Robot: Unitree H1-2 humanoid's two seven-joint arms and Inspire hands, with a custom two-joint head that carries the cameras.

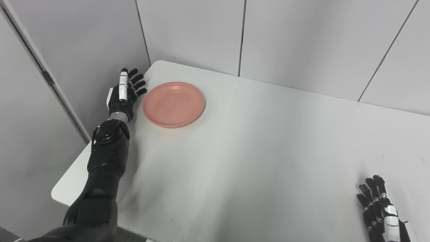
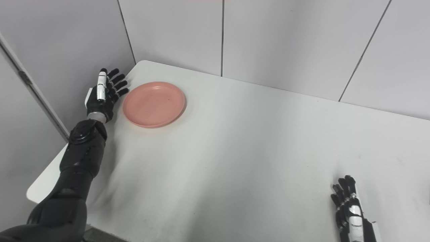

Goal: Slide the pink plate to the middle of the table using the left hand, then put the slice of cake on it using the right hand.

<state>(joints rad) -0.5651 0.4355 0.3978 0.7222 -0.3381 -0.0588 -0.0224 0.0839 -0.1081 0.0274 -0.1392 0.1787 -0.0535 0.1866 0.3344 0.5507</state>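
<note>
Grey-panelled walls, white counter (image 1: pixel 268 151). Pink plate (image 1: pixel 173 104) near far-left corner. Left hand (image 1: pixel 125 92) just beside its left rim, fingers spread, empty. Right hand (image 1: pixel 381 211) idle, empty, near-right edge. Advised: flat push rightward, low on rim.

One round pink plate (image 1: pixel 173 104); one white rect. table (image 1: pixel 268 151); two black robot hands, left (image 1: pixel 125 92) & right (image 1: pixel 381 210); no. of cake slices visible: zero.
</note>
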